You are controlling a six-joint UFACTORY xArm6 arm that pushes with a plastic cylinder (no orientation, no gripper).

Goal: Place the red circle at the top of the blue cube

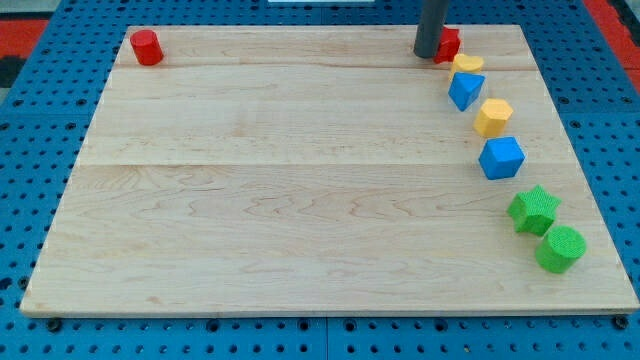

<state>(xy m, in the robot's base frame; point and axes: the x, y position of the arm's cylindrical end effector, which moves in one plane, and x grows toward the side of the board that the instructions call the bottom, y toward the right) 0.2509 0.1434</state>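
The red circle [147, 47] is a short red cylinder at the board's top left corner. The blue cube [501, 158] sits at the view's right, about mid-height. My tip [428, 55] is at the top of the board, right of centre, touching or almost touching the left side of another red block [449, 44] whose shape is partly hidden by the rod. The tip is far to the right of the red circle and up and left of the blue cube.
Down the right side run a yellow block [467, 64], a blue triangular block [465, 90], a yellow hexagon [492, 117], a green star [533, 209] and a green cylinder [560, 248]. The wooden board [300, 200] lies on a blue pegboard.
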